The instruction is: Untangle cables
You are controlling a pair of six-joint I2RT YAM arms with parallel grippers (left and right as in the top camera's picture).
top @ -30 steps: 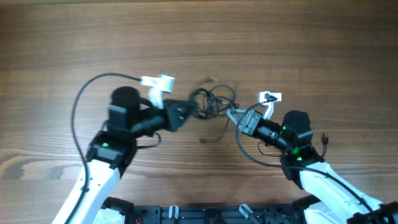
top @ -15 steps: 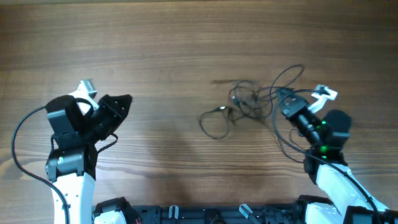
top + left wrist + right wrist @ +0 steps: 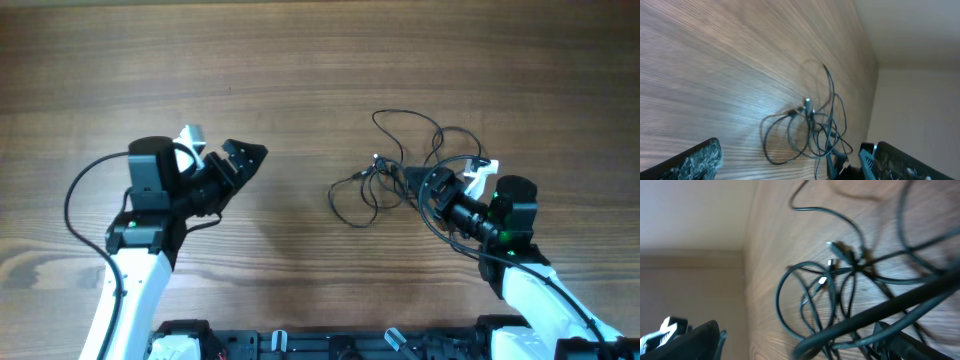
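The cables lie on the desk as a loose tangle, with several loops fanned outward and the strands crossing at a small knot near the middle, beside a silver-tipped plug. I'd judge the untangling to be only partway done and sitting between pulls, since neither arm has hold of anything. The left end effector hangs well to the left of the tangle, its jaws spread wide and empty. The forearm angles up from the near edge, and the fingers point toward the tangle. The right end effector sits at the tangle's right edge, its jaws also wide, and the arm reaches in low from the near right. A loop seems to lie around its nose. Its own camera shows a dark strand crossing between the fingers, but that view is too blurred for me to say whether the strand touches them. To my eye the next move calls for each arm to take a separate strand on either side of the knot. The left arm must first travel across to the tangle. The right arm must close on one strand rather than a bundle, then both can draw apart gently.
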